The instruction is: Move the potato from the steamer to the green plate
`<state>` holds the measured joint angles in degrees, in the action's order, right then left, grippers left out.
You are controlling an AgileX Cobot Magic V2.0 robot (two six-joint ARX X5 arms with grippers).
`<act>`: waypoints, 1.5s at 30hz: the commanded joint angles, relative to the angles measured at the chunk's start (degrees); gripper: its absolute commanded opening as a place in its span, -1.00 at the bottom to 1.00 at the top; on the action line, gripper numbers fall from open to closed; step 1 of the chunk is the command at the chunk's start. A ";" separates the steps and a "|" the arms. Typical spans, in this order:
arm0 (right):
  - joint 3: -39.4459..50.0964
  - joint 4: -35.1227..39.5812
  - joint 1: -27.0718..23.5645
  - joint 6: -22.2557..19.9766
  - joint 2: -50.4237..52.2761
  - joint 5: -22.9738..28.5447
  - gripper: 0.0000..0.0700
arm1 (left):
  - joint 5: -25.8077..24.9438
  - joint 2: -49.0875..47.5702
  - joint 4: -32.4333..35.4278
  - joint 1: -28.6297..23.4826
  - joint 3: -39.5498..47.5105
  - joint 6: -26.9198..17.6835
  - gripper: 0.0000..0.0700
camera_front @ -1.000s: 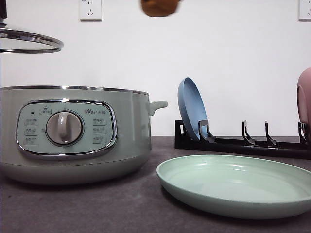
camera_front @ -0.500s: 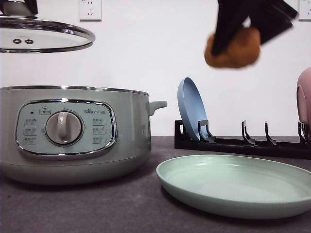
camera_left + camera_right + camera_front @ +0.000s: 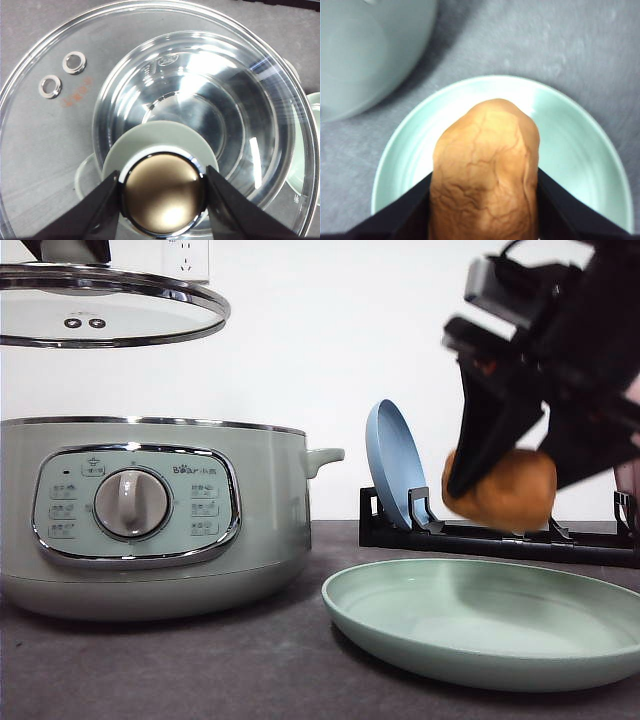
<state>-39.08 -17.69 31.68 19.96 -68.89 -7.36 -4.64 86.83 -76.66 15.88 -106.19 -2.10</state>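
In the front view the right gripper (image 3: pixel 500 490) comes in from the upper right, and its black fingers are closed on the potato (image 3: pixel 512 490), which hangs in the air above the green plate (image 3: pixel 480 635) without touching it. The arm is blurred and cut by the right edge, so its upper part is hard to read. In the right wrist view the potato (image 3: pixel 485 175) fills the space between the two fingers (image 3: pixel 410 210), pressed on both sides, and the green plate (image 3: pixel 575 150) lies directly under it; the low end of the potato is cut off by the frame.

The left gripper (image 3: pixel 162 192) grips the round metal knob (image 3: pixel 162 192) of the glass lid (image 3: pixel 60 120), one finger at each side of it. In the front view the glass lid (image 3: pixel 110 310) is held high over the steamer (image 3: pixel 150 515), well apart from its rim; the gripper itself is almost hidden there by the top edge. The inside of the steamer cannot be seen from the front.

Behind the green plate a blue plate (image 3: pixel 392 462) stands upright in a black rack (image 3: pixel 480 538), and a pink plate (image 3: pixel 628 455) is half cut off at the right edge
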 commanded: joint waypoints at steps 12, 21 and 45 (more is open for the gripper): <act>3.64 6.50 1.08 4.07 -7.59 0.43 -0.61 | -0.33 -0.31 1.68 2.71 -1.88 -0.45 -1.00; 3.64 6.91 3.03 4.09 -9.42 1.36 -0.13 | -0.33 -0.31 1.66 5.16 -1.88 -0.45 -1.00; -7.47 -3.05 2.60 -1.85 5.88 7.43 0.72 | -0.31 5.01 3.27 7.83 -1.86 -0.51 -1.00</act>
<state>-45.43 -20.59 34.02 19.76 -63.19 -0.38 -4.64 90.97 -75.08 23.40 -106.19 -2.11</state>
